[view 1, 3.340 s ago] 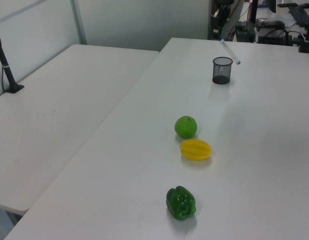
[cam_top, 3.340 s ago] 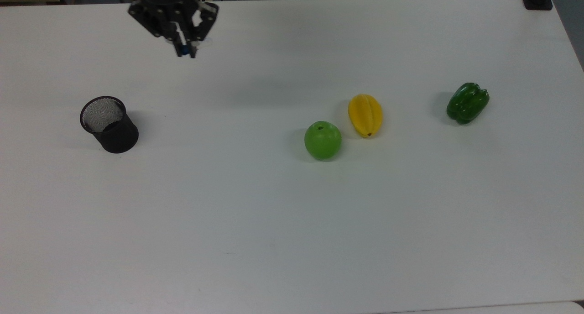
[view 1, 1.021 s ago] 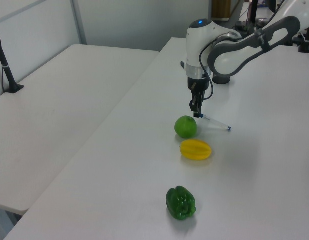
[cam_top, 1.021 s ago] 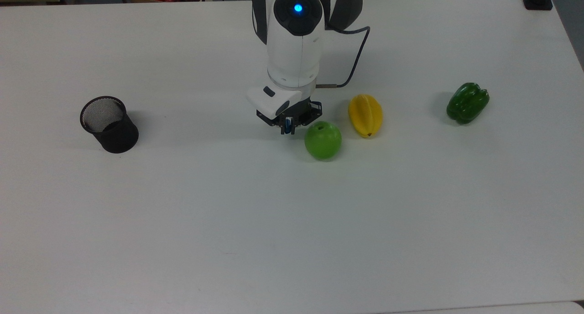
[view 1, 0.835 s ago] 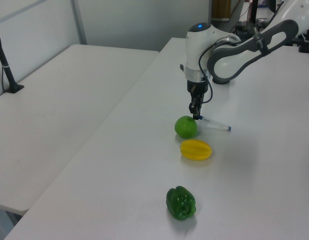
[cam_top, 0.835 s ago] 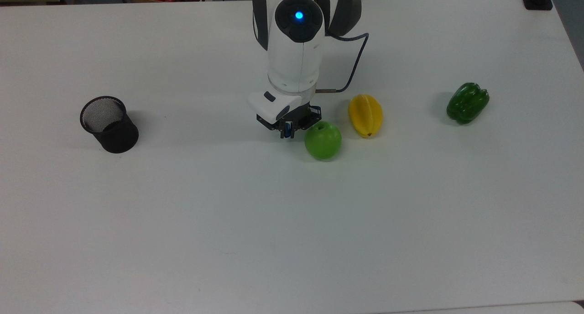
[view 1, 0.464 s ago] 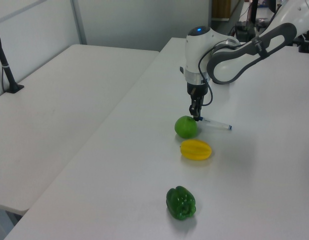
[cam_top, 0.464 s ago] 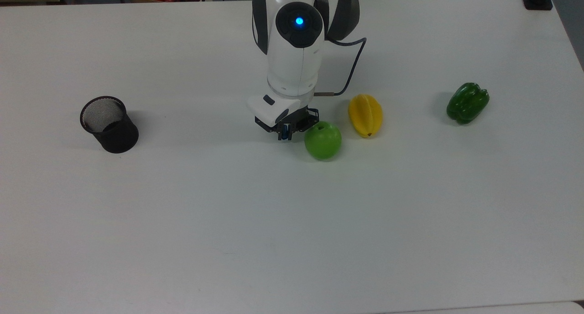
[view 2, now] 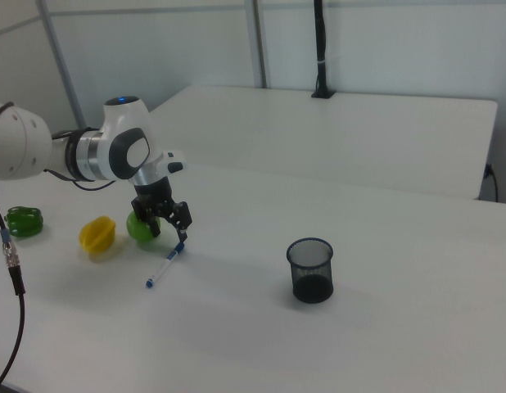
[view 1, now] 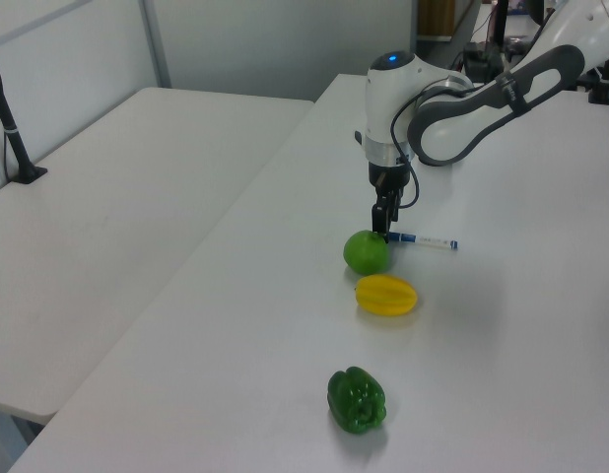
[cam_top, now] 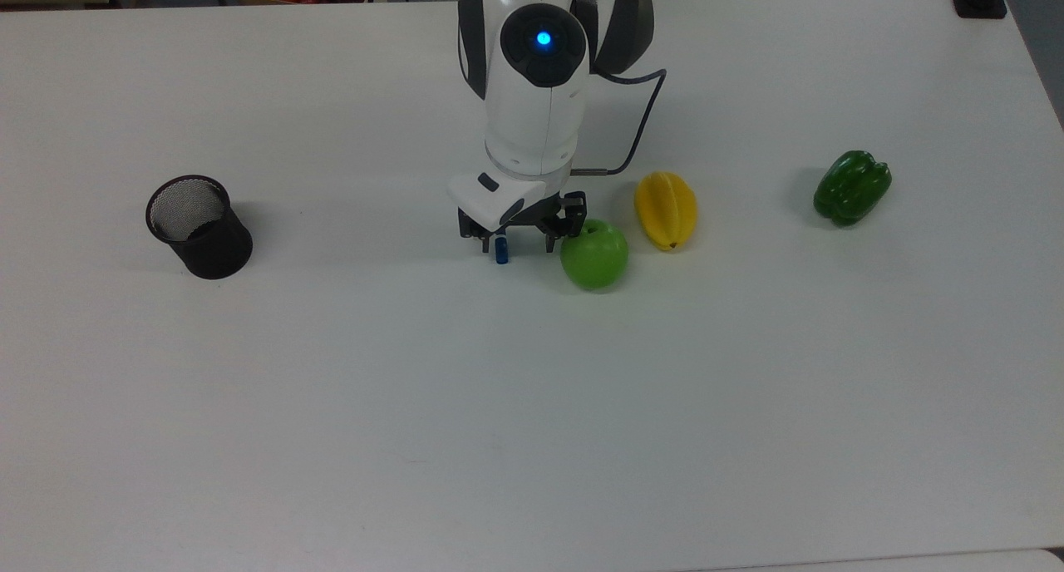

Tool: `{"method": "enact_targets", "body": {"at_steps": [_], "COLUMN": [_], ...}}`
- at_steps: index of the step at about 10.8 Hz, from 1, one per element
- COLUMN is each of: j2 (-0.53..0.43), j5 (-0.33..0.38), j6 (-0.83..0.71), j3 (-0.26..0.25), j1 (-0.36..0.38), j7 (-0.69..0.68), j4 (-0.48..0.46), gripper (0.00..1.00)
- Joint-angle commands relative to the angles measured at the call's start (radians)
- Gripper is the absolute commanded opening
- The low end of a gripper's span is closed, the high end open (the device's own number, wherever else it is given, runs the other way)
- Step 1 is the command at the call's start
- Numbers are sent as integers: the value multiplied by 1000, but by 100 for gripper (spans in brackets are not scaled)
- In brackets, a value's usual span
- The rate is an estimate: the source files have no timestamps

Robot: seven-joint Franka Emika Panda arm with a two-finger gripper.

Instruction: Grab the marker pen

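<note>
Fingers (cam_top: 499, 238) are now spread apart: 0.5 s ago they were pinched on the marker pen (view 1: 423, 240), now they stand released on either side of its blue-capped end. Marker pen lies flat on the counter (cam_top: 532, 406), just beside the green apple (cam_top: 593, 254). In the left view it runs from the apple off to the left view's right; in the right view (view 2: 164, 266) it angles away from the apple toward the camera, capped end under the gripper (view 2: 173, 222).

2 changes vs 0.5 s ago:
- grip let go, pen is down and resting on its own
- apple sits slightly further toward the top view's right than it did, and 1 finger (cam_top: 553, 238) is at or touching its edge, so it looks nudged during the opening

Meaning for the task: pen is out of the cup and set down next to the apple, so my read is the take is essentially done, only the retreat is left. Risk on the way up: finger clipping the apple again or rolling the pen, since the barrel is round and free.

Containers: 1 black mesh pen cup (cam_top: 199, 226), well apart from the apple on the top view's left, upright. Top view looks into it and shows only mesh; right view (view 2: 310, 271) shows nothing sticking out.

Other items, untouched: yellow starfruit (cam_top: 665, 209) just beyond the apple, green pepper (cam_top: 852, 186) further out the same way.
</note>
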Motion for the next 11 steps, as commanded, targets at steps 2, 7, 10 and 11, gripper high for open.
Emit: {"method": "enact_targets", "body": {"at_steps": [2,7,10,11], "j2": [-61,-207,-326,-363], "j5": [-17,-3,3,5], "j6": [1,-248,-376,-413], "j3": [-18,-18,-18,-17], "j1": [6,-46,-48,-46], "j7": [23,26,20,23], "j4": [-14,44,44,44], "gripper": [100,100,100,100]}}
